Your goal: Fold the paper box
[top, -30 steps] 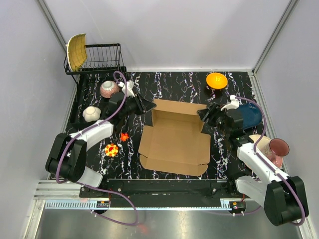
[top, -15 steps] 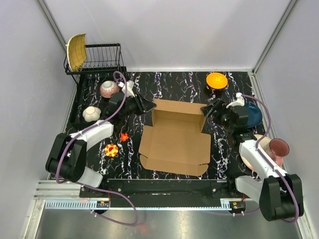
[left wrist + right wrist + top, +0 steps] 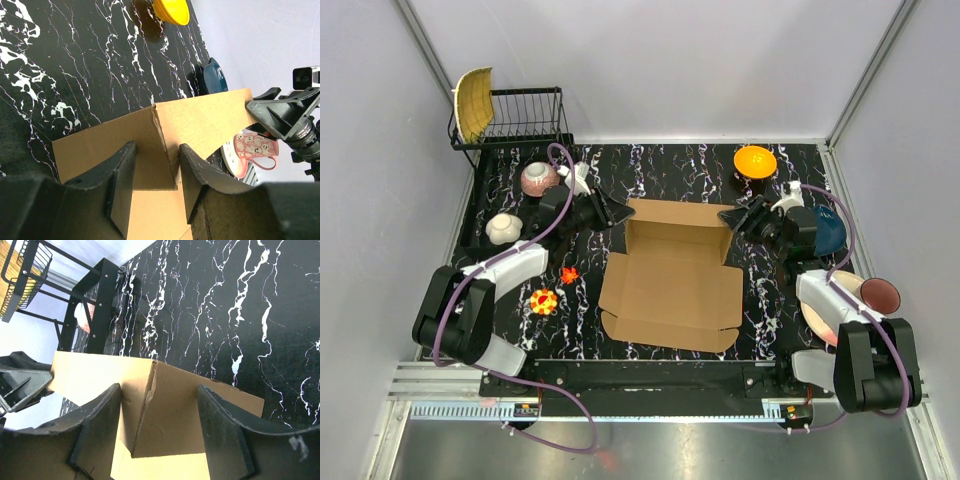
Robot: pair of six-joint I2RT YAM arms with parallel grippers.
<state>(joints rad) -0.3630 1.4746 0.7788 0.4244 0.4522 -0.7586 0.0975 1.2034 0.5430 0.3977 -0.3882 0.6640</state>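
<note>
The paper box (image 3: 670, 290) lies open mid-table, near flaps flat, only its 12 o'clock wall raised. At its 11 and 1 o'clock corners the left gripper (image 3: 619, 213) and right gripper (image 3: 729, 217) straddle the end flaps, jaws apart. To my eye an uneven push could slip a flap free or skew the box.

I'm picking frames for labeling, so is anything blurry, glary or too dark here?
Top external: sharp, evenly lit, the paper box casts only a faint shadow. Left wrist: box crisp, the left fingers dark and slightly soft. Right wrist: likewise, the right fingers dark, no glare.
</note>
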